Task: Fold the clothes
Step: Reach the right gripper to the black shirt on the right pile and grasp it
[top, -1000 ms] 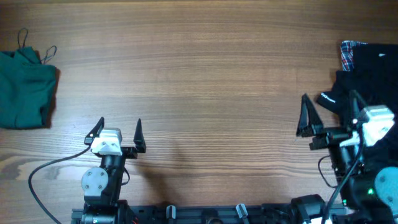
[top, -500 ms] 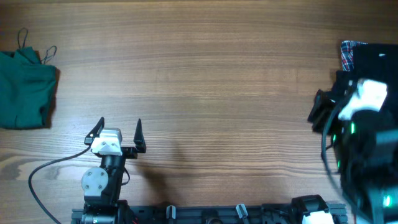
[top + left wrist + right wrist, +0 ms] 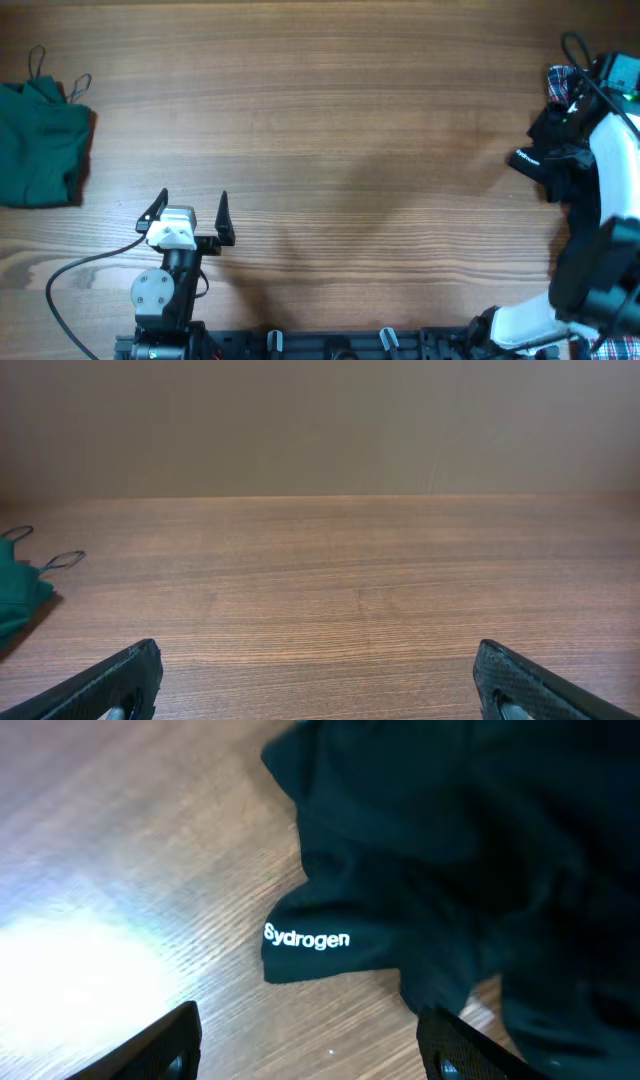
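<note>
The black shirt (image 3: 545,165) lies crumpled at the table's right edge, its white lettering (image 3: 307,938) facing up. A plaid shirt (image 3: 560,90) peeks out behind it. The dark green strappy top (image 3: 40,145) lies bunched at the far left and also shows as the same green top (image 3: 15,595) at the edge of the left wrist view. My right gripper (image 3: 310,1018) hovers over the black shirt's near edge, open, with bare wood between its fingers. The right arm (image 3: 612,150) hides part of that shirt. My left gripper (image 3: 192,197) stands open and holds nothing near the front edge.
The wooden table (image 3: 330,120) stretches between the two piles of cloth. A black cable (image 3: 70,275) trails from the left arm's base at the front left. A mounting rail (image 3: 330,345) runs along the front edge.
The right arm has swung down over the black shirt, and its jaws have narrowed somewhat. The left arm has not moved.
</note>
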Controlling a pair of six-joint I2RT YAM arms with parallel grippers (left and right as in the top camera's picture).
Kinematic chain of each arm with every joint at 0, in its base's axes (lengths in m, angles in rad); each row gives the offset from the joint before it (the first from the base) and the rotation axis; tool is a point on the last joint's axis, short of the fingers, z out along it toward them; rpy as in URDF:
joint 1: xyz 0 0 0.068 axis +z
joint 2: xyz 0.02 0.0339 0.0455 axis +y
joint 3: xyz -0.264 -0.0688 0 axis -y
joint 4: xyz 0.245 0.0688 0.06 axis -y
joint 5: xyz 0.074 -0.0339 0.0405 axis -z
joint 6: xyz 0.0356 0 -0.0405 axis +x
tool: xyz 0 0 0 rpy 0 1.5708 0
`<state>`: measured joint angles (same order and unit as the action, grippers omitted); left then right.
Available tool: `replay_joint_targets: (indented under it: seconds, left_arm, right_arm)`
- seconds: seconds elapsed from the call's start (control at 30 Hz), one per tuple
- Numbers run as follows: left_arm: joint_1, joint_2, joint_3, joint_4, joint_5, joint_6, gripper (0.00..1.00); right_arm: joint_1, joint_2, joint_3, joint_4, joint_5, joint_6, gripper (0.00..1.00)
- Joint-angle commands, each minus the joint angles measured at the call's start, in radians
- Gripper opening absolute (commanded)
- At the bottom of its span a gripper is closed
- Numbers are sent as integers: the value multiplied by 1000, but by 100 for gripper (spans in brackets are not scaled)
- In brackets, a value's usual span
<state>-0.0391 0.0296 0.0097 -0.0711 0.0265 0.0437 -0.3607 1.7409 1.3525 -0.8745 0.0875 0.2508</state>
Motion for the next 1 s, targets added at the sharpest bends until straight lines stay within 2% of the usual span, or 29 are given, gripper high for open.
replay_joint_targets:
  seconds: [0.0,0.3,0.47,0.53,0.6,0.67,0.7,0.8,0.97]
  left_arm:
    - [-5,-3,-4,-5,-2,1,100]
    - [-5,-3,-4,-5,-2,1,100]
    - [-5,-3,-4,-5,-2,1,100]
    - [-5,-3,-4,-5,-2,1,100]
    - [-5,-3,-4,-5,-2,1,100]
    - [-5,-3,-4,-5,-2,1,100]
    - [-5,-3,-4,-5,-2,1,100]
    - [-5,-3,-4,-5,-2,1,100]
    - [-5,-3,-4,-5,-2,1,100]
  right_arm:
    - [4,98,15,27,-21,58,67]
    - [4,294,13,121,-21,97,66]
    - [4,348,-14,158,-31,120,68]
    - [4,347,-21,163,-53,119,52]
    - [4,340,-17,154,-84,116,25]
    - [4,332,3,124,-89,115,14]
    - [4,312,21,102,-89,115,4]
    - [4,235,38,79,-89,114,4]
    - [4,-67,155,-8,-85,-11,4]
